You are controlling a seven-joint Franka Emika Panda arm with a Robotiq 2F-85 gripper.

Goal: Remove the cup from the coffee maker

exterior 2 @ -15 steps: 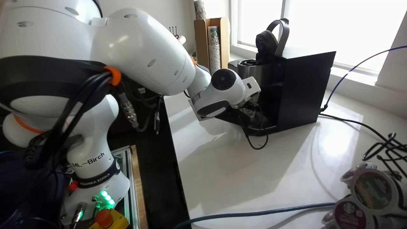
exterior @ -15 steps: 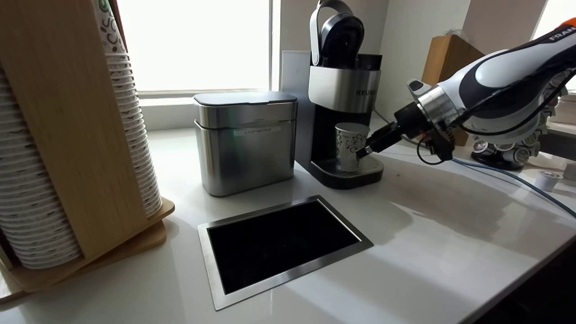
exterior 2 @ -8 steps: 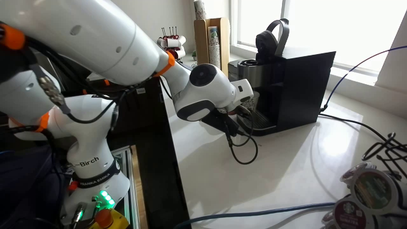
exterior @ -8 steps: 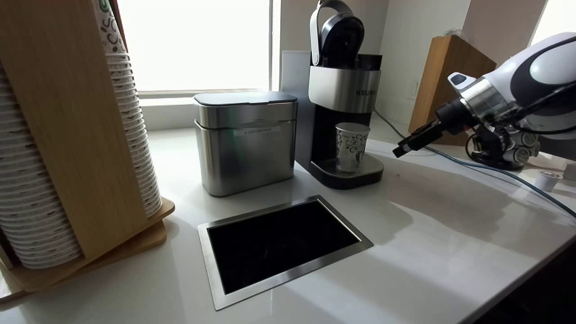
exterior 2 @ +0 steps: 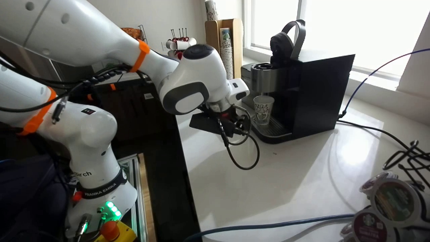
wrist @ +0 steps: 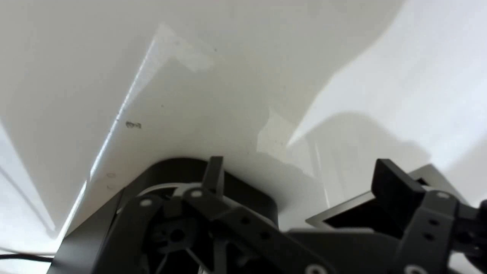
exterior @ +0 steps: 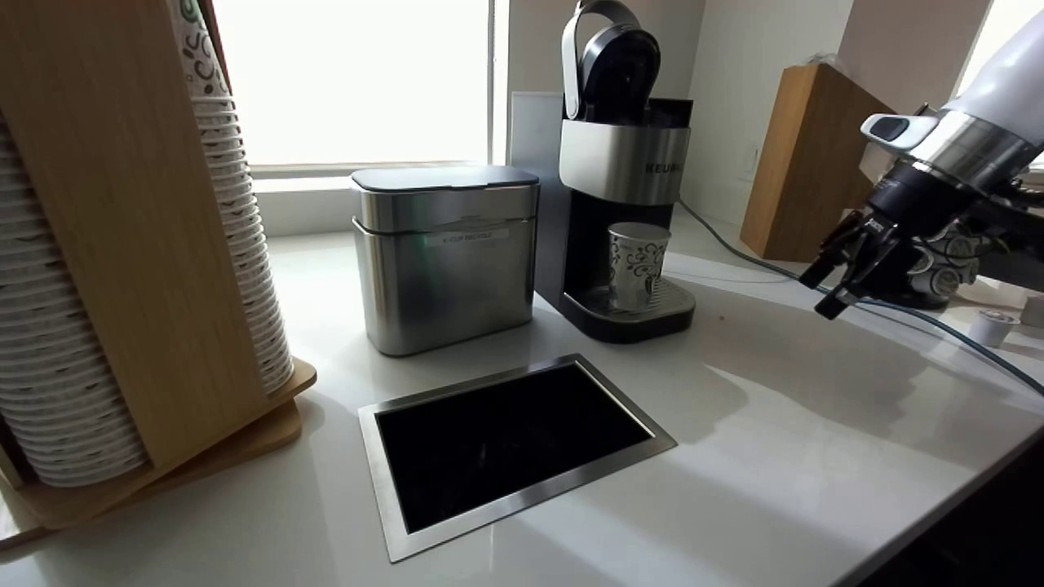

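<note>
Coffee maker (wrist: pixel 179 170) partly hidden behind the hand (wrist: pixel 302 177) in wrist view.

See a boxy brushed-metal canister (exterior: pixel 449 269) near a rectangular metal-framed black opening (exterior: pixel 506 444) in the glossy white counter (exterior: pixel 758 489). Notice white paper cups (exterior: pixel 243 244) stacked in a brown wooden rack (exterior: pixel 122 204).

A paper cup (exterior: pixel 633 265), white with dark curling patterns, stands upright on the ribbed drip tray (exterior: pixel 674 298) of a black-and-silver Keurig coffee maker (exterior: pixel 624 175), beneath its brew head (exterior: pixel 608 155); the rounded lid (exterior: pixel 621 72) stands raised.
</note>
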